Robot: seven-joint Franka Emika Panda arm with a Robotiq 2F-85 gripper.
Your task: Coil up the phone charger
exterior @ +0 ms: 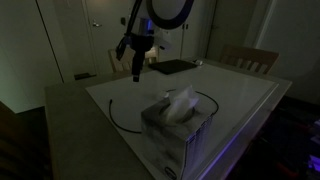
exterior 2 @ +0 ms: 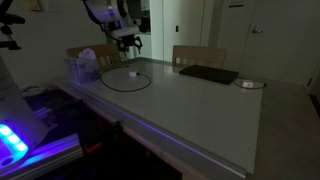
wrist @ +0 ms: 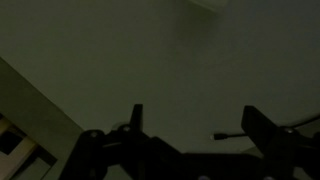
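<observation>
gripper (wrist: 192, 115) wide, empty | charger (exterior 2: 133, 72) light, limp, likely slippery | we'd pinch it just beside its white block

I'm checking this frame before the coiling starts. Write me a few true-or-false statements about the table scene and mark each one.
1. The end effector is open with nothing between its fingers. True.
2. The phone charger hangs over the table edge. False: it lies in a loose loop on the table.
3. The black pad rests on top of the tissue box. False: it lies flat on the table, apart from the box.
4. A tissue sticks out of the top of the tissue box. True.
</observation>
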